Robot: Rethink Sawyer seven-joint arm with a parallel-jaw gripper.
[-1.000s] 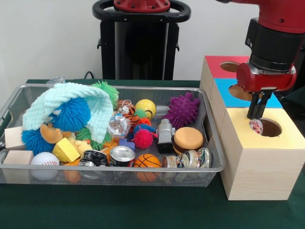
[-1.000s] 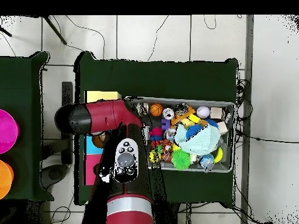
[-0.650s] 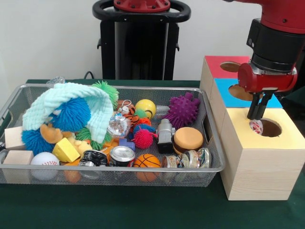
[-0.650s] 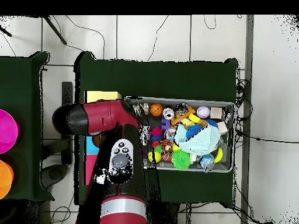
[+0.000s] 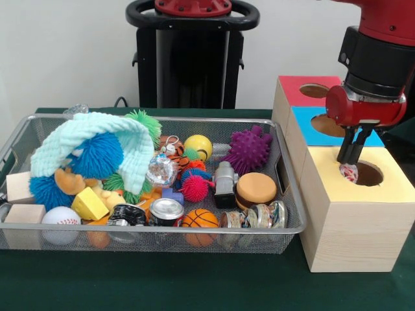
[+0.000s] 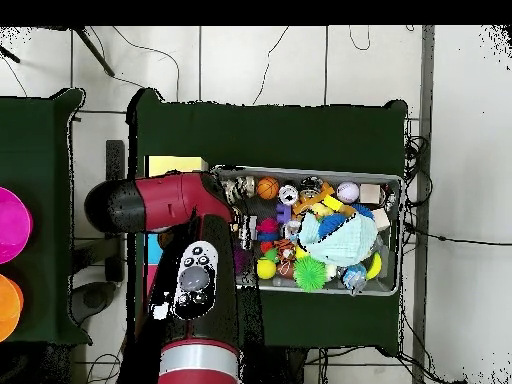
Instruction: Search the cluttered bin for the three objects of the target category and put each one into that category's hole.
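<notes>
Front view: camera low and close, looking down at an angle over the table [image 5: 194, 285], facing the pedestal [image 5: 189, 58] and a pale wall; frame filled by the bin [image 5: 285, 194] at left and the box [image 5: 353, 227] with holes at right, the arm [image 5: 379, 58] entering from the top right corner. Overhead view: camera high, looking straight down, much farther off; takes in the whole table [image 6: 270, 130], tiled floor, cables and a second table [image 6: 30, 150] at left, with the arm [image 6: 190, 290] rising from the bottom edge. Shared by both: table, bin [image 6: 392, 235], box [image 6: 175, 165], arm. Overhead orientation is turned half round against the front.
</notes>
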